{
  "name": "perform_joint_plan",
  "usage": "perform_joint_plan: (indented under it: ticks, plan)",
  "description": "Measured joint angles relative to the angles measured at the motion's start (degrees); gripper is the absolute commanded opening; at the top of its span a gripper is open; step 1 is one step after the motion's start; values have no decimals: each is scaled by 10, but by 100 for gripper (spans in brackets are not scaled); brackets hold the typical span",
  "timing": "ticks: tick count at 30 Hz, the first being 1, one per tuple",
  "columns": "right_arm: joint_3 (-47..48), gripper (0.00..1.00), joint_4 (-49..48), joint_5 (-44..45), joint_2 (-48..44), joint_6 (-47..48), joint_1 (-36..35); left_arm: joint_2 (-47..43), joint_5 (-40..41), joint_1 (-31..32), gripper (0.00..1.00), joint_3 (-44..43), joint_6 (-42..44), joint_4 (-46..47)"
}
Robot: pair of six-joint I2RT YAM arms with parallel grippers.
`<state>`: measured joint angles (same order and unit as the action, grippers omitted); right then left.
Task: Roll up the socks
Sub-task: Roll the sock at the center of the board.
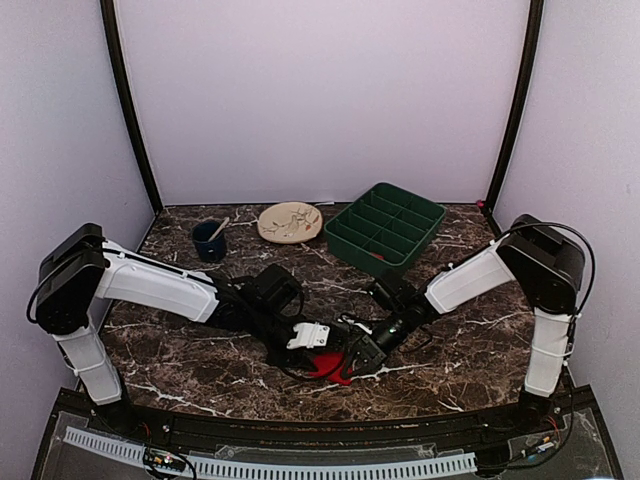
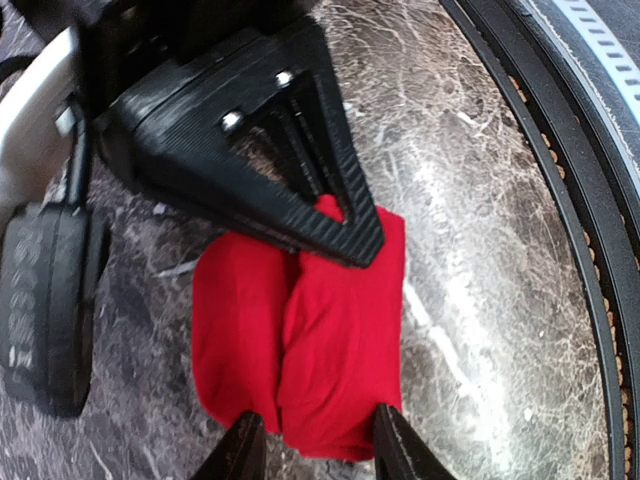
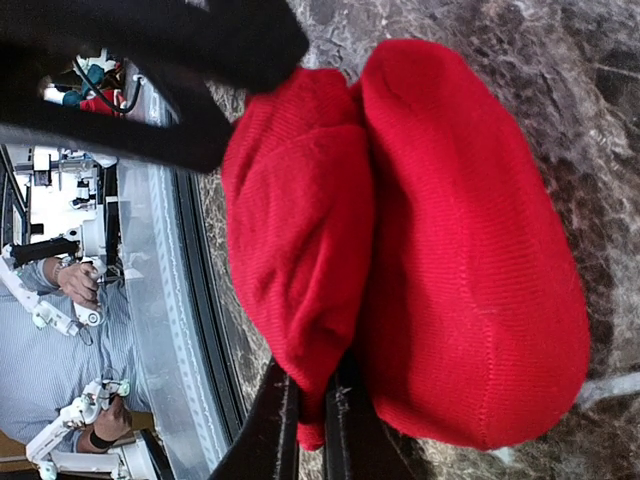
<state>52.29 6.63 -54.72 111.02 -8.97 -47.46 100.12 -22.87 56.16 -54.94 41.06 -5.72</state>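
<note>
Dark brown marble-patterned table top (image 1: 200,370), enclosed by pale lilac walls (image 1: 320,90) with black corner posts (image 1: 125,100). Along the rear edge, well apart from the work, stand a dark blue cup (image 1: 208,240) with a stick in it, a cream round plate (image 1: 289,221) and a green plastic compartment tray (image 1: 385,228). The bright red soft fabric socks (image 1: 333,365) lie as one bundle near the front edge, about midway between the two arm bases. From above, both grippers meet over the bundle and hide most of it. The left wrist view shows two plump lobes side by side, their length running from the left gripper (image 2: 320,450) toward the right gripper's black triangular finger (image 2: 300,170), which overlaps the far end. Left jaws stand part-way apart, open at the red fabric, not gripping either lobe. The right gripper (image 3: 310,430) is nearly closed, pinching a thin fold of red fabric at the bundle's edge.
</note>
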Motion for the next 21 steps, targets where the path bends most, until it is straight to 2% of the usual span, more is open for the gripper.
perform_joint_plan:
  ticks: [11,21]
  plan:
    - [5,5,12,-9,5,1,2,13,3,14,39,-30,13,-33]
    - [11,6,23,-11,9,4,2,46,-26,15,39,-81,3,-90]
